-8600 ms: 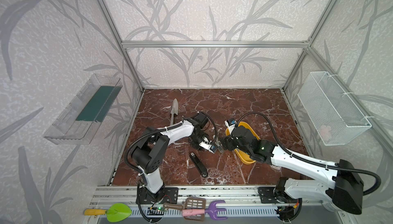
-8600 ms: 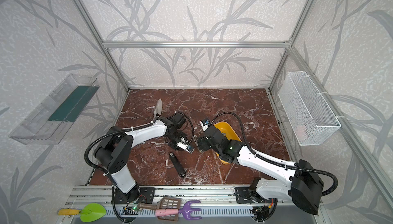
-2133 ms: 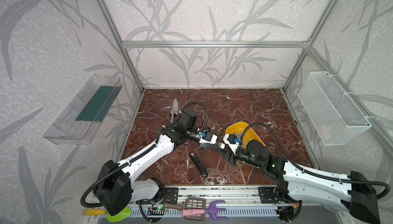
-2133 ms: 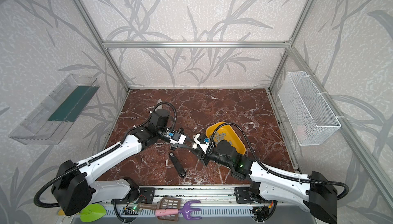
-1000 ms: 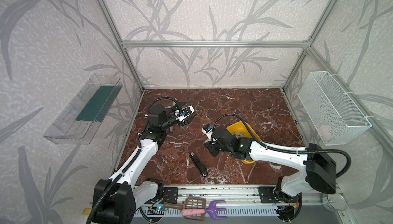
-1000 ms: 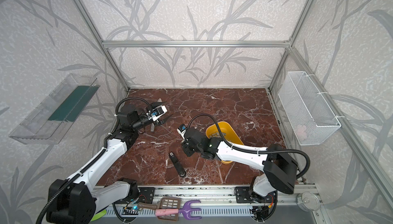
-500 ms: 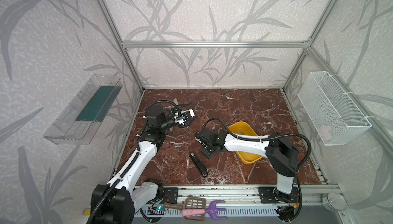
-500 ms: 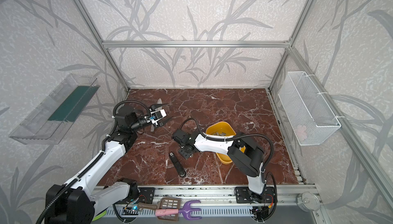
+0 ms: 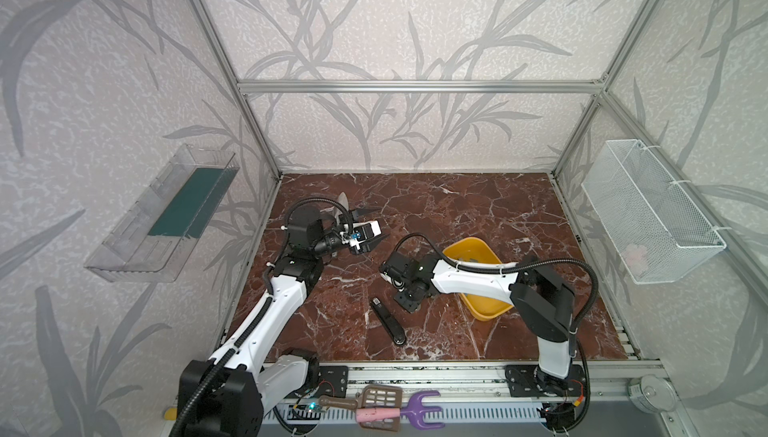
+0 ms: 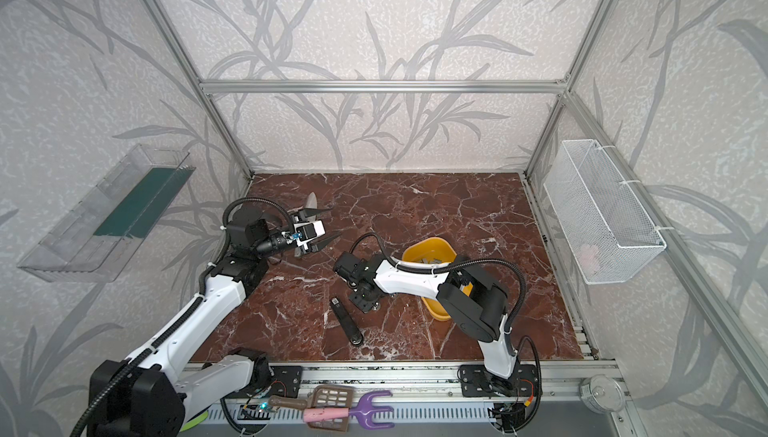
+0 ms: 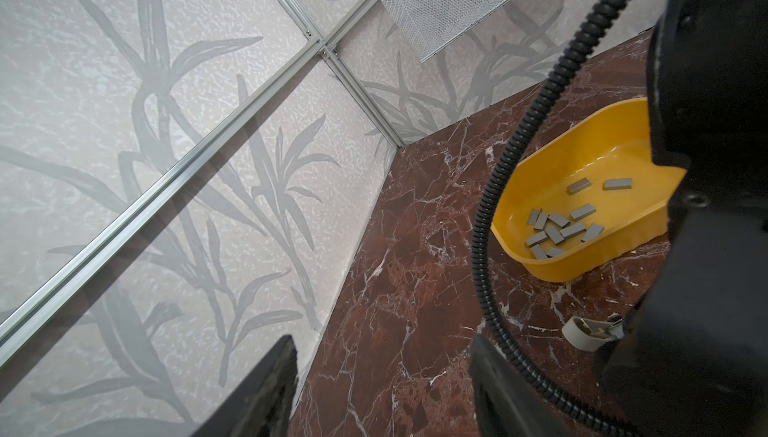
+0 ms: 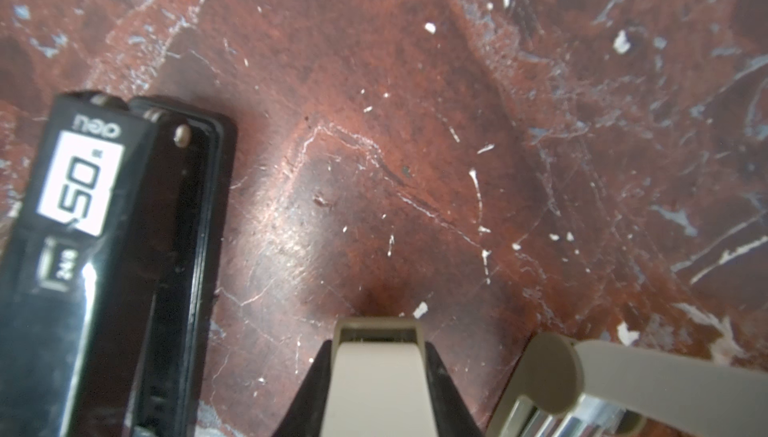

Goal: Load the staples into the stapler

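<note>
The left arm is now sitting far back on the left, no longer out in the middle, and the right arm is now reaching across the bench (image 9: 457,206) toward the stapler (image 9: 388,320). The left tool (image 11: 382,343) is hanging in the air with its jaws spread and nothing in them. The right tool (image 12: 376,352) is pinching a cream-white block (image 12: 376,393), low over the bench, just beside the stapler. The stapler is lying on the bench near the front, apart from the yellow tray (image 11: 582,266). The staples (image 11: 557,227) are lying loose in that tray.

The stapler is looking stiff and shiny, so it is probably slippery; holding it across its thin sides near the middle seems best. The staples are looking tiny, light and flat, and a strip may snap, so pinching one by its long edges seems safest.

The right arm is stretching over the tray and hiding part of it. Its tool is already full. A grey trowel (image 9: 343,200) is lying far back, out of the way.
</note>
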